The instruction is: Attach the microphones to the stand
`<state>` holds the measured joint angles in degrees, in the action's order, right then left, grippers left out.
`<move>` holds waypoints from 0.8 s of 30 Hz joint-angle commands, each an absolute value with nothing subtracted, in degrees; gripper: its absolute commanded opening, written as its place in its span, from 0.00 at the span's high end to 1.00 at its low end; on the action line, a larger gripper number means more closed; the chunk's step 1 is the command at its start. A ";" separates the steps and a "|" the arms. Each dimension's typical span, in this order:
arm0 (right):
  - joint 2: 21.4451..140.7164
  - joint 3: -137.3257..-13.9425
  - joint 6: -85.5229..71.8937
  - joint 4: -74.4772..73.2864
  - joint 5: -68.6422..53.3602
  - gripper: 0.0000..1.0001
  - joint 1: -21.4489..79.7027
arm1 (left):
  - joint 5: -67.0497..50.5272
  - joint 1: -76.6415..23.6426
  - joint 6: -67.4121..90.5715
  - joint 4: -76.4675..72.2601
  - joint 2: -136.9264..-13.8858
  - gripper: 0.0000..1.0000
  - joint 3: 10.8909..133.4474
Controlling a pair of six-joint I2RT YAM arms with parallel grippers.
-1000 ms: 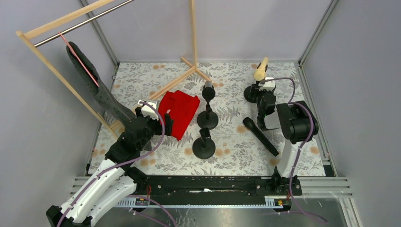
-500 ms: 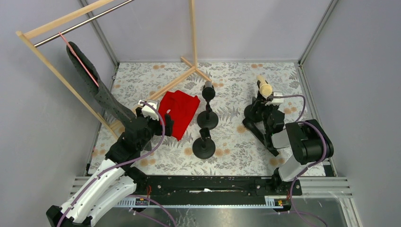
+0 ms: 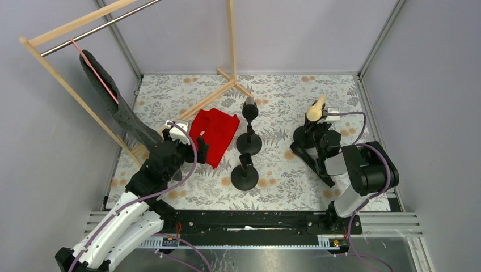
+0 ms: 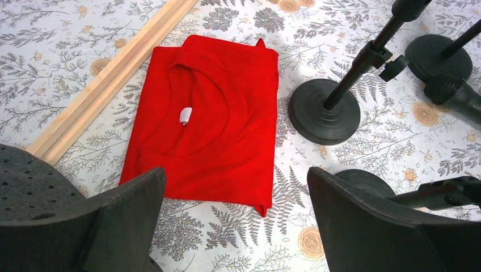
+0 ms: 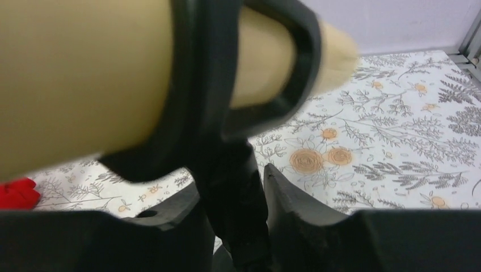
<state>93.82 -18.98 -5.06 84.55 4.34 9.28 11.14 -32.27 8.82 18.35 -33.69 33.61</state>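
Note:
The cream-beige microphone [image 3: 315,109] sits tilted in the clip of the right stand [image 3: 300,136]; it fills the top of the right wrist view [image 5: 85,73]. My right gripper [image 3: 319,135] is shut on that stand's black neck [image 5: 238,187] just below the clip. One black microphone [image 3: 311,161] lies on the table beside the right arm; its head shows in the left wrist view [image 4: 454,90]. Another black microphone [image 3: 249,107] stands in the back middle stand [image 3: 248,143]. The front middle stand [image 3: 244,177] holds nothing. My left gripper [image 3: 193,146] is open and empty above the table [image 4: 235,226].
A folded red cloth [image 3: 214,135] lies left of the middle stands, just ahead of the left gripper [image 4: 204,119]. A wooden rack [image 3: 187,110] with a hanging dark garment [image 3: 116,107] stands at the left. Grey walls enclose the flowered table [image 3: 278,96].
My right arm has moved slightly up and toward the front, staying at the right stand. The cream microphone has moved toward the front together with its stand. The left arm has not moved.

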 commanded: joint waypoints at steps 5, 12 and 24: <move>102.85 -28.54 -2.86 92.21 4.70 0.89 9.47 | 10.93 -31.93 8.26 15.56 -33.17 0.01 33.68; 111.79 -41.59 -0.63 91.93 6.73 1.00 8.14 | 11.65 -31.97 8.22 15.56 -33.39 0.01 33.61; 124.81 -65.45 1.79 77.75 0.35 0.63 2.03 | 12.04 -31.91 7.90 15.40 -34.26 0.01 33.66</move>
<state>123.79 -61.21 0.30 77.10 3.79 2.83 11.20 -32.27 8.78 18.35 -34.02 33.61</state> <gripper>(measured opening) 0.356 0.987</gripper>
